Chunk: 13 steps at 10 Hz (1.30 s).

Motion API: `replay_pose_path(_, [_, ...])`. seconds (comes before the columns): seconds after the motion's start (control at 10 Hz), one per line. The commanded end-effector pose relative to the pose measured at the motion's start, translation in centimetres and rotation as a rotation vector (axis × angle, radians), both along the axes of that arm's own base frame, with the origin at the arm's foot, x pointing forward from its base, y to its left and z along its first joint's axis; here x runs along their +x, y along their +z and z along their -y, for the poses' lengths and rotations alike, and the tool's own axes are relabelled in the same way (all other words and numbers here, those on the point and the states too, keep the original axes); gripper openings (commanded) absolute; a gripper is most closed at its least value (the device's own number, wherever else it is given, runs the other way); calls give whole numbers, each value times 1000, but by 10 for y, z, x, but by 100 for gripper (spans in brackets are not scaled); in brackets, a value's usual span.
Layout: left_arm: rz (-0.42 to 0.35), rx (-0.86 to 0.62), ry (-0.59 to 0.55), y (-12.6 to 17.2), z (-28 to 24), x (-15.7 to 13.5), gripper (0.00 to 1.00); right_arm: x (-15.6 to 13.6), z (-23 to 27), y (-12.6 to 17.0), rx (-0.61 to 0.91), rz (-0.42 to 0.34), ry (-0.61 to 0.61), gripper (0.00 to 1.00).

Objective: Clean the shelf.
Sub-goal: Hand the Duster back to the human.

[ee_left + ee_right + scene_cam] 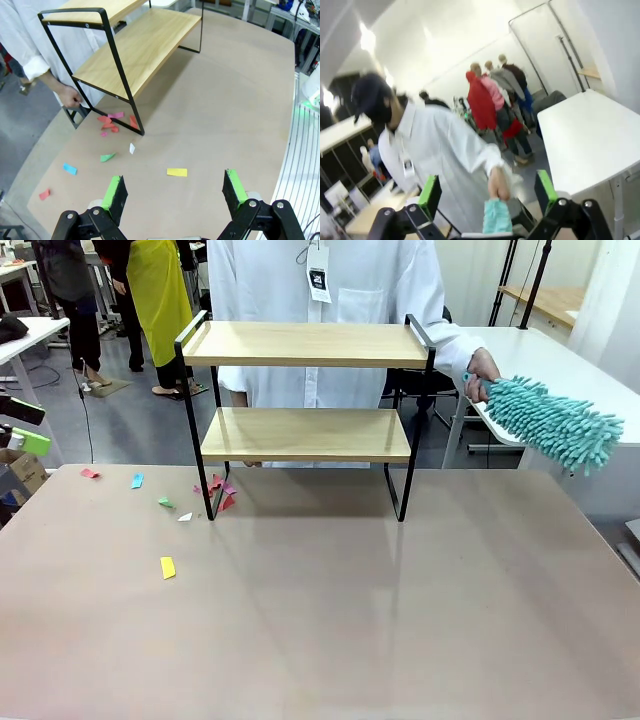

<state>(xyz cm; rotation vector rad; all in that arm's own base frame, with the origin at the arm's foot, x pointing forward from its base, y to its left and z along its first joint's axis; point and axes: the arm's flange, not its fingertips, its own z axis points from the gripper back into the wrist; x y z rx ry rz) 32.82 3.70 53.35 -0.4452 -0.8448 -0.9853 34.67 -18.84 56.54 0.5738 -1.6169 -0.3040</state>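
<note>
Both tools, left tool (174, 192) and right tool (487, 192), spread empty; person's tag (318, 280) print seemingly unreadable.

Pale matt wood shelf (305, 433) boards in thin black metal (fluffy teal chenille duster (555, 422) alongside)

Paper scraps (167, 567) lie on table (350, 620) left of shelf (305, 430).

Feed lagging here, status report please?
Left gripper open, empty. Right gripper open. Two-tier wooden shelf bare. Person's hand holds teal fluffy duster. Coloured paper scraps on table.
</note>
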Motion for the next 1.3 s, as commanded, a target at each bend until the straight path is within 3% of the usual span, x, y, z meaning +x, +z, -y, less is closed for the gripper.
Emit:
replay_pose_path(0.0, [14,-13,-14,1,0,1,100,3,36,8,125,48,-22,100])
replay_pose_path(0.3, [14,-13,-14,1,0,1,100,10,58,3,169,35,-27,100])
replay_pose_path(0.4, [14,-13,-14,1,0,1,100,-6,55,11,128,42,-55,100])
replay_pose_path(1.2, [14,-13,-14,1,0,1,100,-6,55,11,128,42,-55,100])
